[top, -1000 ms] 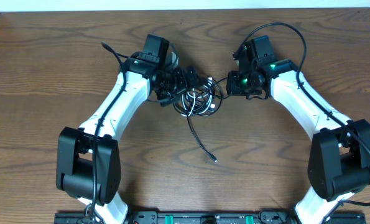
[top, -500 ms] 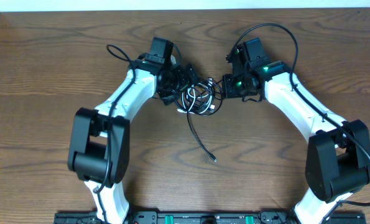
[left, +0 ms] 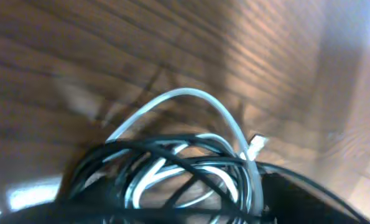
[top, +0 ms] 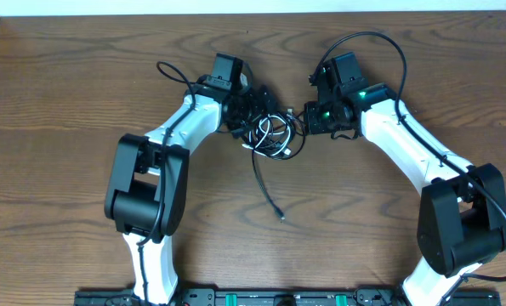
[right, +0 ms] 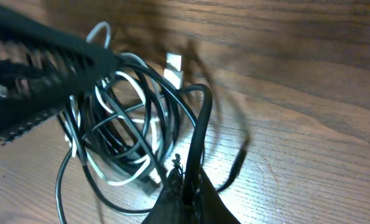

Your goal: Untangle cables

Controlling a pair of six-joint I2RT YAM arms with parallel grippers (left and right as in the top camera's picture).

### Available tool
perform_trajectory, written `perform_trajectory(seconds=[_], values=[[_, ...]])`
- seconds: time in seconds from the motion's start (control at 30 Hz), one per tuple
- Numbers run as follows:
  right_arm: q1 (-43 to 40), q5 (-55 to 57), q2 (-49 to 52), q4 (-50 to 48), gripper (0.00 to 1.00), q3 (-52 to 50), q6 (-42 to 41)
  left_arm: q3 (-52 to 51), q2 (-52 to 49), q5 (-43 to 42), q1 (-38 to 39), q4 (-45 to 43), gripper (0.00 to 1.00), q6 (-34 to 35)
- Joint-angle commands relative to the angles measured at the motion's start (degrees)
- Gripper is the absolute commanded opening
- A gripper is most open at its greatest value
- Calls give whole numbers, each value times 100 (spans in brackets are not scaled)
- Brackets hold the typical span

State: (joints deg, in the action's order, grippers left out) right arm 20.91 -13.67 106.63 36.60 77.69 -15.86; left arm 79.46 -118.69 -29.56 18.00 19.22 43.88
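Where the two arms converge at the far middle of the table [top: 65, 170], the cables [top: 274, 136] lie in one knotted bundle on the wood, black loops wound through white. The left gripper [top: 251, 110] sits at the bundle's left edge and the right gripper [top: 309, 119] at its right edge, with the bundle between them.

Right gripper: jaws closed tight, tips pinching a black cable [right: 200, 124] that rises from them and arcs over into the bundle. The grip is clear in the right wrist view.

Left gripper: pressed in against the loops, which fill the lower part of the left wrist view. Its fingers cannot be made out there, but they show from overhead. Still, cannot tell how wide it stands or whether it has hold of anything.

White cable [left: 191, 96]: one loop arches up clear of the black coils. A pale plug [right: 174, 62] lies on the wood just beside the outer black loop.

A black tail [top: 265, 183] leaves the bundle's near side, runs nearer and slightly right, and ends in a tail plug [top: 282, 218] lying free, well apart from both grippers.
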Motion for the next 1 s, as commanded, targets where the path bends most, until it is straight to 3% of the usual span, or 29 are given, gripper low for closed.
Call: perform_trajectory(seconds=[0.0, 0.27, 0.47, 0.63, 0.8, 0.93, 0.97], values=[[57, 188, -55, 9, 1, 70, 94, 61, -260, 90, 96, 13, 53, -129], [-24, 562, -116, -52, 1, 195, 98, 61, -260, 92, 15, 131, 8, -1419], [-133, 634, -404, 151, 1, 645, 479, 63, -260, 92, -302, 345, 8, -1860], [-138, 1386, -859, 306, 1, 1060, 549, 63, -260, 92, -704, 520, 8, -2479], [-138, 2122, -1519, 181, 1, 1252, 546, 63, -260, 61, -1202, 625, 8, -2474], [-131, 1816, -1904, 37, 1, 1252, 463, 63, -260, -527, -1582, 772, 8, -2282], [-131, 1740, -1910, 46, 9, 1252, 378, 63, -260, -629, -1617, 772, 8, -2282]])
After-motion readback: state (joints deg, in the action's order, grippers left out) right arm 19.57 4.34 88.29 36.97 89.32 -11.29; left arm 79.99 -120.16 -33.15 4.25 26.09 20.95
